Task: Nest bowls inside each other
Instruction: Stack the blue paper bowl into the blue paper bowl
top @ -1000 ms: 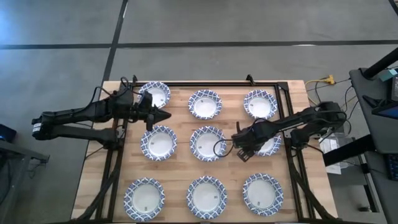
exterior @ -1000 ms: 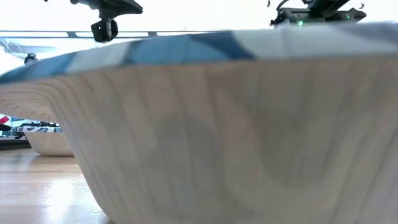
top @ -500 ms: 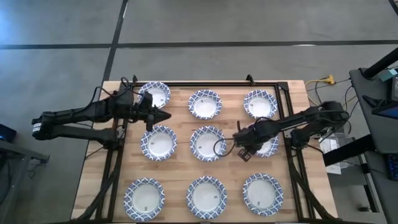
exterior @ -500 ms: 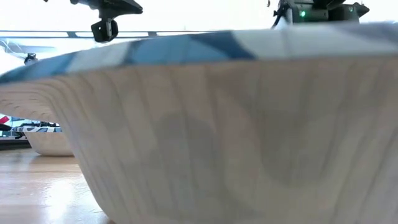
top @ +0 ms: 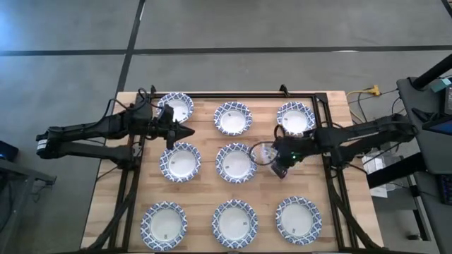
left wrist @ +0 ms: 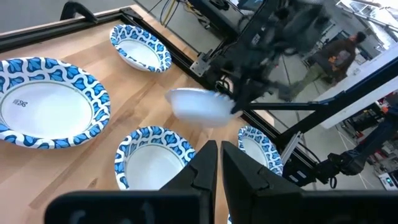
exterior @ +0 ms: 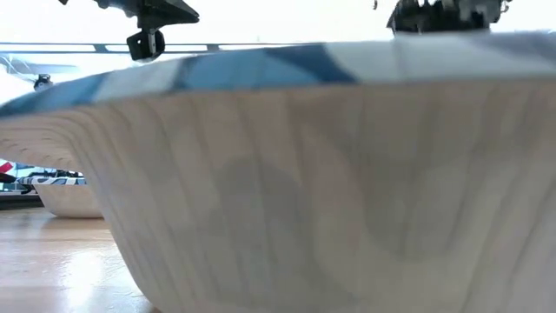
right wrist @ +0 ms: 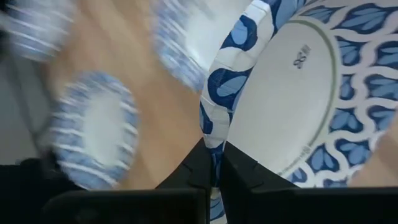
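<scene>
Several blue-and-white bowls sit in rows on the wooden table (top: 205, 141), among them the centre bowl (top: 236, 162) and the far-right bowl (top: 295, 118). One bowl (top: 263, 152) (left wrist: 199, 107) hangs blurred above the table between those two, with my right gripper (top: 277, 161) (right wrist: 212, 167) shut on it. My left gripper (top: 185, 131) (left wrist: 219, 163) is shut with nothing in it, above the gap between the far-left bowl (top: 175, 106) and the middle-left bowl (top: 180, 162). In the low view, one near bowl (exterior: 304, 174) fills the picture. My right gripper pinches the lifted bowl's patterned rim (right wrist: 214, 127) between its two fingers, one finger on the white inside and one on the outside. The fingers reach it from the table's right side. The bowl is clear of the table and tilted, its underside (left wrist: 196, 112) showing in the left wrist view.
A black frame (top: 311, 95) runs along the table's far and right edges. The near row holds three bowls (top: 164, 224) (top: 235, 223) (top: 298, 220). Bare wood (top: 305, 169) shows at the middle right. A person (left wrist: 348, 50) stands in the room beyond the table.
My right gripper has shut on the rim of the middle-right bowl and lifted it off the table. It has carried the bowl up and toward the table's left, near the centre bowl, and the bowl now hangs tilted. The spot where it lay is bare.
</scene>
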`<state>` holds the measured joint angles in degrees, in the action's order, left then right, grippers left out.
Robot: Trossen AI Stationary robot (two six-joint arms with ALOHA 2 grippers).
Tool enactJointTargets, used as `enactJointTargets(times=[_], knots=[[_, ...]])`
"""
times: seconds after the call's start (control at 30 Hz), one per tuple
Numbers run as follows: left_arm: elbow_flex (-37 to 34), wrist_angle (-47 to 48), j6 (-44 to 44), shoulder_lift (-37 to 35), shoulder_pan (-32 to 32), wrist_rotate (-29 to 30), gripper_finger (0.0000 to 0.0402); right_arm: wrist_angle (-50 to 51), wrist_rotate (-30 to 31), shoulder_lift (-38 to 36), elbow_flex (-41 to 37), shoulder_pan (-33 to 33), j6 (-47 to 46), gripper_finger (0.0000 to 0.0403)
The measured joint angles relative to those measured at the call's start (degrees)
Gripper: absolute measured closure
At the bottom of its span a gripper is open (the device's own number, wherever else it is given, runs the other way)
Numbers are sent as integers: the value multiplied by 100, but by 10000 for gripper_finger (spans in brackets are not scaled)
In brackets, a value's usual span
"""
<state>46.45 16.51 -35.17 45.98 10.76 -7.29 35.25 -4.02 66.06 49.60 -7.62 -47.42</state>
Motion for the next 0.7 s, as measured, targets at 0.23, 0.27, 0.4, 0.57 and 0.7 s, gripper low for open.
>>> enactJointTargets(times=[0.23,0.27,0.4,0.57,0.7], knots=[[7,-28,12,-182,0,0,395,-1320,110,83,183,-4,1470,390],[1,-7,14,-230,0,2,395,-1377,110,183,292,-4,1727,390],[-1,2,147,-410,0,2,395,-1348,112,726,978,-87,3143,390],[-1,19,286,-650,0,7,395,-963,106,1633,1908,-259,5065,390],[-37,67,316,-795,0,27,395,-100,114,2452,2686,-267,5807,390]])
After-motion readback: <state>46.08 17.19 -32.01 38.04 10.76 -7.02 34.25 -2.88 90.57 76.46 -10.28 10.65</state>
